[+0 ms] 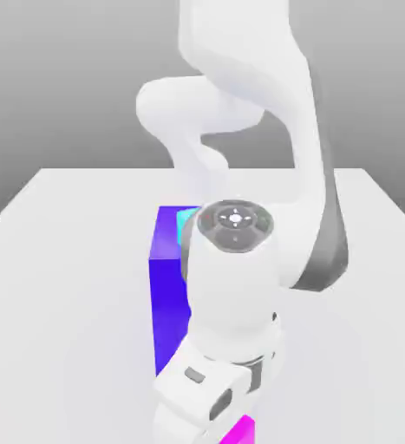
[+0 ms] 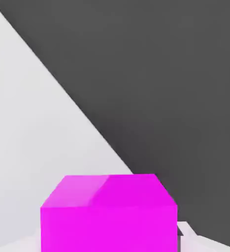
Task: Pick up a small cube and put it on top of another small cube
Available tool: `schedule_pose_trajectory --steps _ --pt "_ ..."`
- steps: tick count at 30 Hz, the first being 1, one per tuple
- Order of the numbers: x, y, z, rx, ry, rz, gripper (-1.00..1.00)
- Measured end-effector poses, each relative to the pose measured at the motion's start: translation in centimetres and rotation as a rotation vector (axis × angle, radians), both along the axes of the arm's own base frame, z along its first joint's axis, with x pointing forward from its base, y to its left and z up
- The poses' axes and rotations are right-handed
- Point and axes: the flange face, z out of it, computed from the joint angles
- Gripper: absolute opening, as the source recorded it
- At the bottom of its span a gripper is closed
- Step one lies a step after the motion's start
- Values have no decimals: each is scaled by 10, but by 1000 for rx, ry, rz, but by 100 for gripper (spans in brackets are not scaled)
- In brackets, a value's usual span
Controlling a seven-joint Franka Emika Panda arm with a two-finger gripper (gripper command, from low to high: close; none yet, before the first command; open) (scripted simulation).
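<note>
item: magenta cube [image 2: 109, 214], small, solid colour, seated right at the pincer's working end in the hand view, its upper face and one side face showing. in the exterior view i find a sliver of the same cube [image 1: 243, 431] at about 6 o'clock, right under the white wrist housing, low on the white table [image 1: 67, 260]. pincer state: i read the gripper [image 1: 231, 425] as drawn together on the magenta cube, fingers nearly as close as they go with the cube between them; a pale edge beside the cube in the hand view may be a finger, i cannot be sure. long axis: none to note, the cube is equal on all sides, so i judge grip direction of little concern. item: blue block [image 1: 166, 295], tall, standing at roughly 11 o'clock from the grasped cube in the exterior view, partly hidden behind the arm [image 1: 231, 286]. item: cyan patch [image 1: 185, 224] at the top of the blue block, only a corner visible; i take it for the second small cube, though i cannot confirm. relation that matters: the target sits higher and farther back than the held cube, so my judgement is lift first, then carry toward 11 o'clock, clearing the blue block's upper edge.
</note>
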Motion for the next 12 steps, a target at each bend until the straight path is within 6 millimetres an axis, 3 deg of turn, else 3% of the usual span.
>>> schedule_pose_trajectory --steps 5,7,8,9,12 --pt "-7 125 23 2 2 243 -100" --pt "-14 175 17 -1 0 339 -100" --pt "-18 200 4 -2 -1 387 -100" --pt "-21 217 -9 -3 -2 420 100" --pt "-21 217 -9 -3 -2 420 100"
